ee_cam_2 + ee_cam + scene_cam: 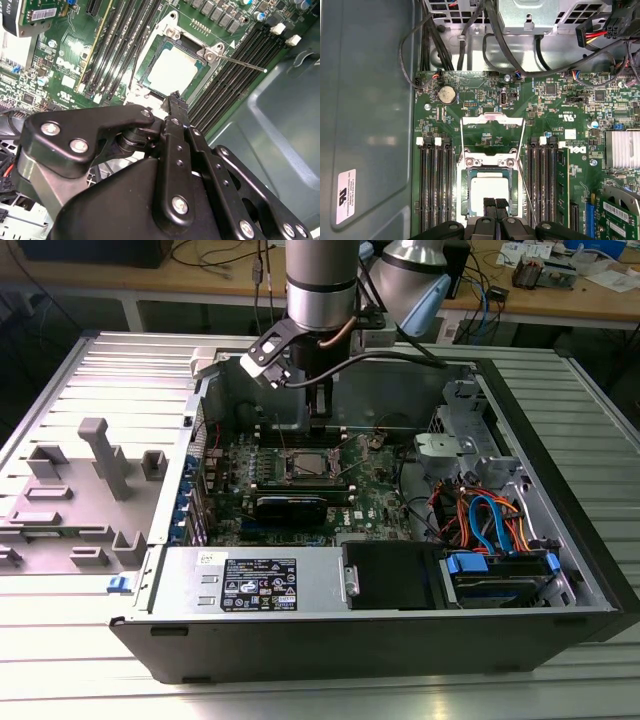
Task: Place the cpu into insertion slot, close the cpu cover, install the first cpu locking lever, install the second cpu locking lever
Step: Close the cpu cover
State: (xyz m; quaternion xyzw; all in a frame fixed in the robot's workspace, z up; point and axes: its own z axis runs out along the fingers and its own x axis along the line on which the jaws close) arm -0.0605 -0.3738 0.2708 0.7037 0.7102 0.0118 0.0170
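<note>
One cpu [490,192] sits in the insertion slot [463,200], the cpu cover [492,119] apparently raised, the gripper [495,202] just above, jaws together and empty; closing wants even pressure on the cover's free edge.

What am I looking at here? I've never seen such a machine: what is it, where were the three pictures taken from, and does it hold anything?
It is one robot arm reaching into an open computer case that lies on a ribbed metal table. The exterior view comes from a camera off the arm. Both wrist views come from cameras riding on the arm, looking past its gripper. Beneath it is a green circuit board. In the board's insertion slot sits the cpu, a silver-grey square. The cpu cover, a thin metal frame, stands flipped open next to it. The gripper's fingers are shut together, and nothing shows between them.
</note>
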